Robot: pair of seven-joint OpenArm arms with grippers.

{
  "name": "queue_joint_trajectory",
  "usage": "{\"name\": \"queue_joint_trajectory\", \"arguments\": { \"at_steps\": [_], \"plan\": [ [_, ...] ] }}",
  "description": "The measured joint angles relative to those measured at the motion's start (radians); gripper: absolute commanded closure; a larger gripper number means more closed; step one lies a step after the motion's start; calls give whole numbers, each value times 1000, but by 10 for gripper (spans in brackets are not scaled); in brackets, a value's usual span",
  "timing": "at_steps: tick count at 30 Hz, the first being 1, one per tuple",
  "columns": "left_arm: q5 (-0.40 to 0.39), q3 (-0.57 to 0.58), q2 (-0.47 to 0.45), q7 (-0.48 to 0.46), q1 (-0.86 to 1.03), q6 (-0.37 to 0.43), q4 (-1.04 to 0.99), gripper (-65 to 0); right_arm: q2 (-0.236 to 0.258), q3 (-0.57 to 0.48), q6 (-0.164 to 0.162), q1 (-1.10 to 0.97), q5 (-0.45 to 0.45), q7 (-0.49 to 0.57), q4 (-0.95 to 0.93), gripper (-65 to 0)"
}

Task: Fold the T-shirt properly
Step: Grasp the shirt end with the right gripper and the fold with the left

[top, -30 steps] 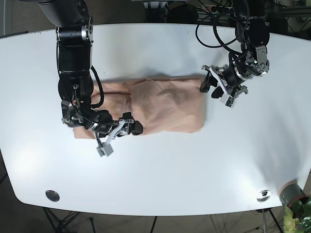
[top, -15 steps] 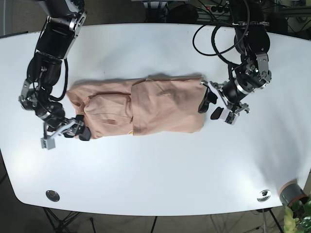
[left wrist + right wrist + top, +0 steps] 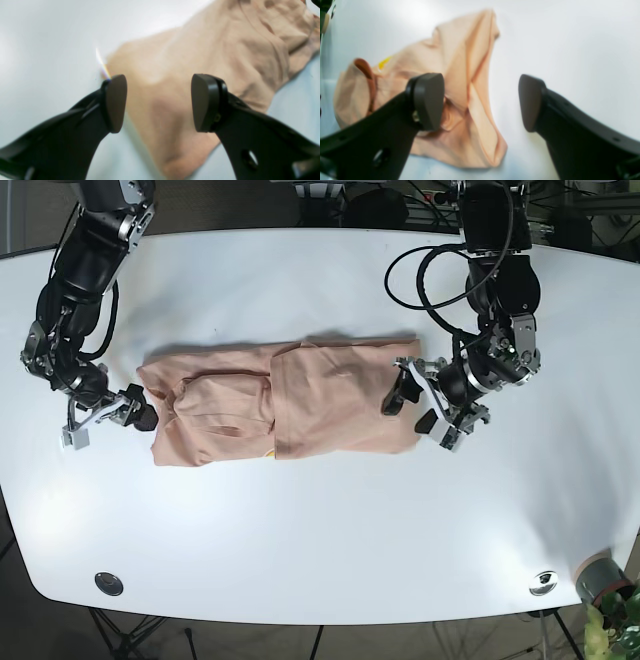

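The peach T-shirt (image 3: 300, 400) lies flat across the middle of the white table (image 3: 320, 530), with its right part folded over the left part. My left gripper (image 3: 412, 410) is open at the shirt's right edge. In the left wrist view the open gripper (image 3: 160, 102) has the shirt (image 3: 200, 37) showing between its fingers. My right gripper (image 3: 108, 423) is open just left of the shirt's left end. In the right wrist view the open gripper (image 3: 480, 102) frames the rumpled shirt end (image 3: 460, 62), with the collar (image 3: 365, 72) and a yellow tag (image 3: 383, 62) showing.
A grey cup (image 3: 600, 577) and a green plant (image 3: 620, 630) stand at the table's front right corner. Round metal fittings (image 3: 108, 583) (image 3: 543, 582) sit near the front edge. Cables hang behind the far edge.
My right gripper has moved left from the shirt's front middle to beyond its left end, and the left part now lies spread out. My left gripper has risen and is now over the right edge.
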Motion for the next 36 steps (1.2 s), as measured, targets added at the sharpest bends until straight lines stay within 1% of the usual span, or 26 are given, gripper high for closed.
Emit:
{"name": "queue_joint_trajectory", "arguments": {
  "at_steps": [1,7,14,17,27,31,32,34,35,36],
  "plan": [
    [1,0,1,3,-3,0,-26,-379,0,0,13,1,0,2,-19,-447],
    [8,-4,-8,1,-11,0,-93,-379,-21,-7,13,0,1,18,-64,-447],
    [3,-3,-10,0,-12,0,-161,-379,-45,-84,18,5,11,35,-61,-447],
    [3,-3,-12,-9,-12,0,-187,-379,-63,-87,21,5,13,39,-61,-447],
    [0,-3,-33,-13,-12,0,-198,-378,-102,-87,21,7,13,53,-61,-438],
    [0,-3,-33,-14,-12,0,-198,-378,-102,-114,20,7,18,58,-61,-430],
    [0,-3,-33,-14,-12,0,-198,-378,-102,-124,20,7,19,59,-61,-403],
    [0,-3,-32,-14,-12,0,-198,-378,-106,-140,19,8,18,62,-61,-322],
    [0,-3,-32,-14,-12,0,-198,-378,-109,-144,19,8,16,69,-61,-254],
    [0,-3,-32,-14,-12,0,-198,-378,-114,-148,12,7,8,77,-61,-163]
  ]
}}
